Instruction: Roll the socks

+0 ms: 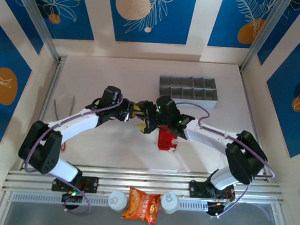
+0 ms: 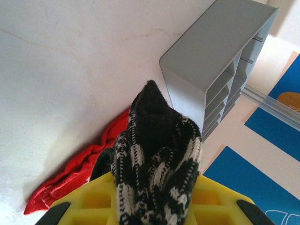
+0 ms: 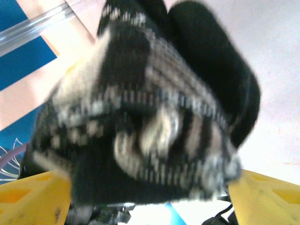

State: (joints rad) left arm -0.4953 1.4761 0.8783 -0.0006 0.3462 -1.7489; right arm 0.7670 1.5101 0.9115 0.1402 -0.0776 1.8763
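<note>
The black sock with grey-white stripes [image 2: 157,154] is bunched into a thick bundle, and my left gripper [image 2: 157,208] is shut on it between yellow fingers [image 2: 89,201]. In the top view both grippers meet at mid-table, the left gripper [image 1: 134,113] facing the right gripper [image 1: 148,120]. The striped bundle [image 3: 140,112], blurred, spans the gap of my right gripper [image 3: 150,201], whose yellow fingers [image 3: 33,199] stand wide on either side of it. The red sock [image 1: 166,140] lies crumpled on the table just below the grippers, and shows again [image 2: 70,176] under the left hand.
A grey compartment organiser [image 1: 188,91] stands behind the grippers, close to the held bundle [image 2: 211,61]. Thin tongs [image 1: 62,109] lie at the left. An orange snack bag [image 1: 142,204] and two white round caps [image 1: 117,200] sit on the near rail.
</note>
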